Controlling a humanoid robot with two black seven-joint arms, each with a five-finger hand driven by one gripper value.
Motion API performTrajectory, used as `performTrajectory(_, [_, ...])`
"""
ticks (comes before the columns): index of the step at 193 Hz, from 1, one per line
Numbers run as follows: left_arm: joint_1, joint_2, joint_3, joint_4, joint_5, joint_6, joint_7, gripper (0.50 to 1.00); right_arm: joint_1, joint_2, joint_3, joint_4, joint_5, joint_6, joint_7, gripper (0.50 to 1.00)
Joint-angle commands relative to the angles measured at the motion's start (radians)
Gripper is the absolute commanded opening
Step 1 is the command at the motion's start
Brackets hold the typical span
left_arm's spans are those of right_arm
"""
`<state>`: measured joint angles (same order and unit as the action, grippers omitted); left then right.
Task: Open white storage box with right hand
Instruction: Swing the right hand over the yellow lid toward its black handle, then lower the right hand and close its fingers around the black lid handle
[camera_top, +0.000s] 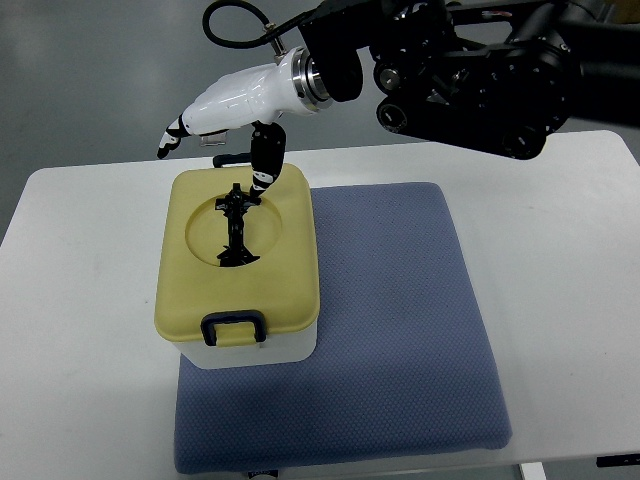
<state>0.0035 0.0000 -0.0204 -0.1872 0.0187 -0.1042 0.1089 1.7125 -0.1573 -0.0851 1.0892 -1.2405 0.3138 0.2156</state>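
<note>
Top view, looking steeply down on a white table with a blue-grey mat spread over the middle and right of the frame. White storage box parked on the mat's left edge, left of centre in the picture, partly hanging over onto bare table. Capped with a pale yellow lid, still seated flat and closed on the box. Round recess sunk into the lid's top, with a black folding handle lying inside it. Dark blue latch at the lid's lower edge, nearest the bottom of the frame; a second dark clip just peeking out beyond the lid's upper edge. Right hand reaching in from the upper right on a bulky black arm, white shell over the palm, hovering above the upper rim of the lid. Fingers loosely spread rather than curled: one striped fingertip poking out toward the upper left, well off the box, and a dark thumb angled straight down so its tip lands right at the upper end of the handle, looks like touching. Not actually closed around anything, nothing gripped. Rest of the table plain white, grey floor across the top of the frame
</note>
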Motion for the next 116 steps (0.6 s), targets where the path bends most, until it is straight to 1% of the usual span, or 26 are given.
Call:
performTrajectory(1, [0.0, 0.0, 0.0, 0.0, 0.0, 0.0, 0.0, 1.0, -0.016, 0.008, -0.001, 0.0, -0.001, -0.001, 0.002, 0.926])
performTrajectory(32, [0.0, 0.0, 0.0, -0.001, 0.001, 0.0, 0.0, 1.0, -0.06, 0.018, 0.001, -0.006, -0.004, -0.004, 0.004, 0.926])
performTrajectory(116, [0.0, 0.0, 0.002, 0.0, 0.0, 0.0, 0.0, 1.0, -0.099, 0.03, 0.001, -0.008, 0.01, -0.076, 0.004, 0.919])
